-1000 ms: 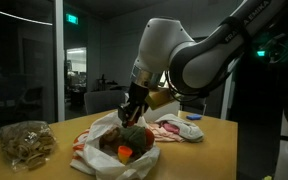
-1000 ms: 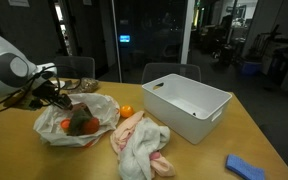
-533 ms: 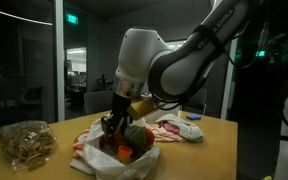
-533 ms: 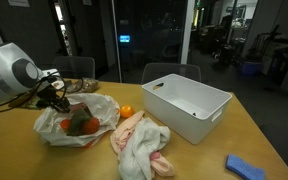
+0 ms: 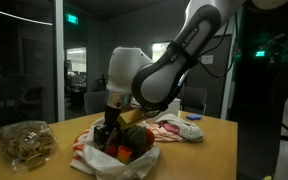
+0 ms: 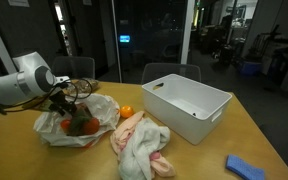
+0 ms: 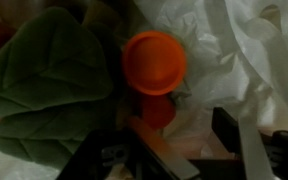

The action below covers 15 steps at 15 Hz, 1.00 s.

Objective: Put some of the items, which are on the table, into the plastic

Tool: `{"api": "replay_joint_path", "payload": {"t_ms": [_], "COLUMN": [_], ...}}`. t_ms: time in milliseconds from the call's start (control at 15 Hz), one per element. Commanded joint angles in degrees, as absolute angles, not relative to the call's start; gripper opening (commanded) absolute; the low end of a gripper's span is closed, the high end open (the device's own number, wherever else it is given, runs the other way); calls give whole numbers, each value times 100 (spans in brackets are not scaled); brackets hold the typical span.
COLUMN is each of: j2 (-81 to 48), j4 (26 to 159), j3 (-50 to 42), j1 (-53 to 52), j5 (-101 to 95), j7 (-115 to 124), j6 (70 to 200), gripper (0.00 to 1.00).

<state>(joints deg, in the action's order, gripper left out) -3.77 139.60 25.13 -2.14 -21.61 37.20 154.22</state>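
A crumpled white plastic bag (image 5: 96, 162) lies open on the wooden table; it also shows in an exterior view (image 6: 102, 110). Inside are a green soft item (image 7: 54, 85) and an orange round-topped item (image 7: 154, 62), with white plastic (image 7: 249, 60) around them. My gripper (image 5: 109, 135) is lowered into the bag's mouth, as an exterior view (image 6: 66, 107) also shows. In the wrist view the gripper (image 7: 169, 150) is open, its jaws apart just below the orange item and holding nothing. A small orange fruit (image 6: 126, 112) lies on the table beside the bag.
A white plastic bin (image 6: 189, 100) stands behind the bag. A bunched cloth (image 6: 139, 145) lies near the front, a blue sponge (image 6: 246, 168) at the table's corner. A clear bag of brown snacks (image 5: 26, 142) sits apart. Chairs stand behind the table.
The arm has swung over and lowered, bringing the gripper from the bag's rim down into the bag, close to the orange and green items.
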Motion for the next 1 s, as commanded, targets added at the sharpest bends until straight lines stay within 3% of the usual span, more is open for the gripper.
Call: {"api": "replay_joint_path", "payload": {"t_ms": [0, 67, 267, 600, 933], "j2": [-85, 137, 809, 1775, 2350], "j4": [13950, 14044, 14324, 14783, 15302], "j3": [2527, 2013, 1669, 1289, 975], "j1": [-174, -660, -703, -278, 148], "j5": [-1925, -1678, -1619, -1959, -1749], "j7": [3545, 3437, 3575, 4072, 4194], "j6": [15238, 15109, 14535, 13560, 13374], "gripper": [100, 100, 100, 100, 100]}}
